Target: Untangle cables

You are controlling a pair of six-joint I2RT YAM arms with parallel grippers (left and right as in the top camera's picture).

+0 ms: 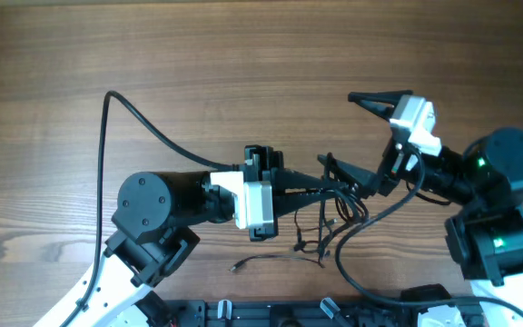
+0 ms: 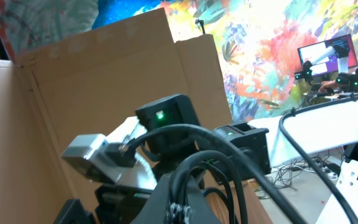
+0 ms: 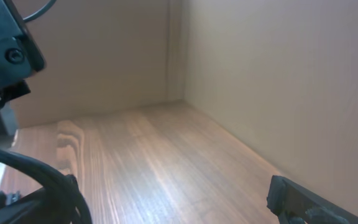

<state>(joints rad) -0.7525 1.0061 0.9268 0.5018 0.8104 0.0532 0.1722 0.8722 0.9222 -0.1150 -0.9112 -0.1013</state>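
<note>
Soft, even light with faint shadows on the table (image 1: 243, 54); both wrist views blur their near foreground.

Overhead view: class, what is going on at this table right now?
Two robot arms are working on a tangle of thin black cables held up above the wooden table. The left gripper grips the top of the tangle. The right gripper is close by with its fingers wide open. One strand trails loose to the left.
</note>
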